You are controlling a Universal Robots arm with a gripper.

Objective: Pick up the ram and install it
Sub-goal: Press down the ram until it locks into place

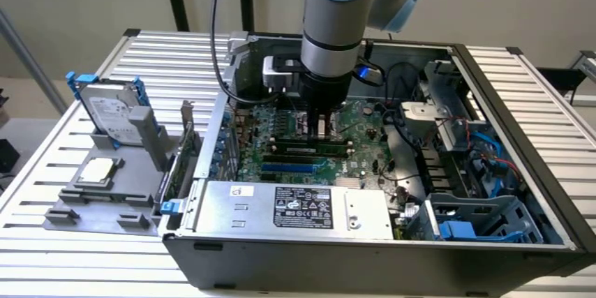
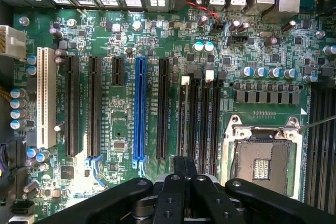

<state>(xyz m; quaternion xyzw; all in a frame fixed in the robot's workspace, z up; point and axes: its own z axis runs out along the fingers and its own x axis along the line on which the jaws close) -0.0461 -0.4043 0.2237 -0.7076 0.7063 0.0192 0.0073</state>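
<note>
Ram (image 2: pixel 182 121) already sits edge-on in a memory slot beside the CPU socket (image 2: pixel 261 163). Claw (image 2: pixel 184 169), pressed together, is right near its middle; full seating can't be judged.

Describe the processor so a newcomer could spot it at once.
Find the grey holder on the exterior view's left of the computer case. The processor lies flat on it: square and silver, unlike the upright hard drive behind it.
</note>
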